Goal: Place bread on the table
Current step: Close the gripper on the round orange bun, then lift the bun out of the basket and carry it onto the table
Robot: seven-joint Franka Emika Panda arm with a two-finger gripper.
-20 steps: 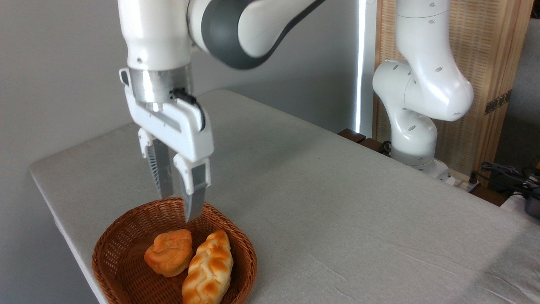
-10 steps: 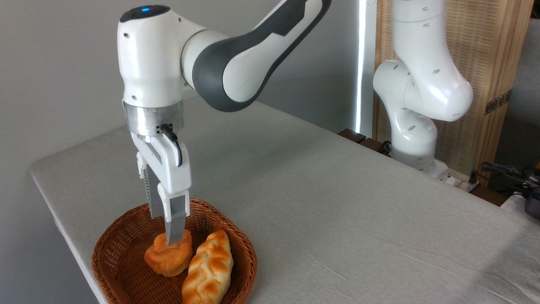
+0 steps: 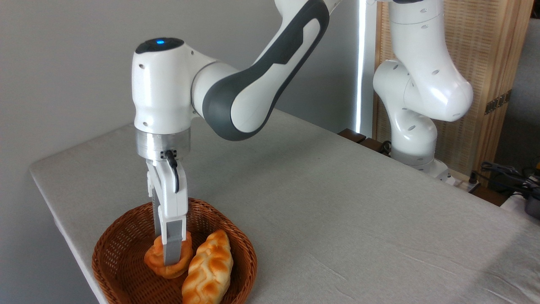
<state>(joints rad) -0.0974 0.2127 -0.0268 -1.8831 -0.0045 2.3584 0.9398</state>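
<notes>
1. The bun [image 3: 162, 262] lies in the basket [image 3: 126, 236], touching a loaf [image 3: 209, 270] at its 3 o'clock.
2. Probably light, soft and crumbly; best pinched gently across its sides.
3. The gripper [image 3: 171, 259] straddles it; whether it is gripping, I cannot tell.
4. The bench [image 3: 337, 202] lies beyond.

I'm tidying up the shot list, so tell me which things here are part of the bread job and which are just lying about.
Part of the job:
- small golden-orange round bun
- light grey cloth-covered table
- white two-finger gripper
- brown round wicker basket

Just lying about:
- pale braided oval loaf
- black cables
</notes>
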